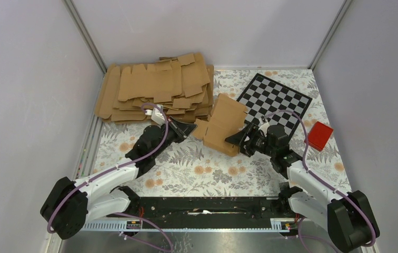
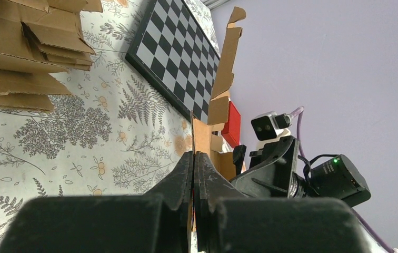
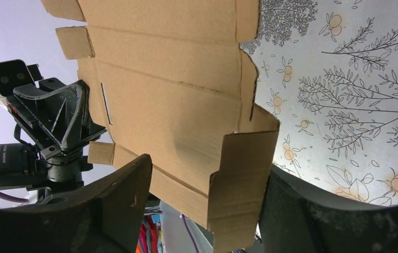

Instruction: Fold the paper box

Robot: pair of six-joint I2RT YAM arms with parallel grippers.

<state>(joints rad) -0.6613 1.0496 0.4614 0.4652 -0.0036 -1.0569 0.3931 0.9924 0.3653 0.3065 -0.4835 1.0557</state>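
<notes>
Brown paper box point(image 1: 224, 125): your L pincer point(image 1: 191, 128) pinches its thin edge tight. Your R pincer point(image 1: 235, 139) is spread wide, w/ a box flap in the gap.

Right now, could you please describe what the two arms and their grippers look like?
The left arm and right arm have white link shells between bulky black joint housings, and a purple cable runs along each. The left gripper and right gripper are matte black with broad, wedge-shaped fingers. Each wrist carries a small white camera module; a green light glows on the right wrist.
</notes>
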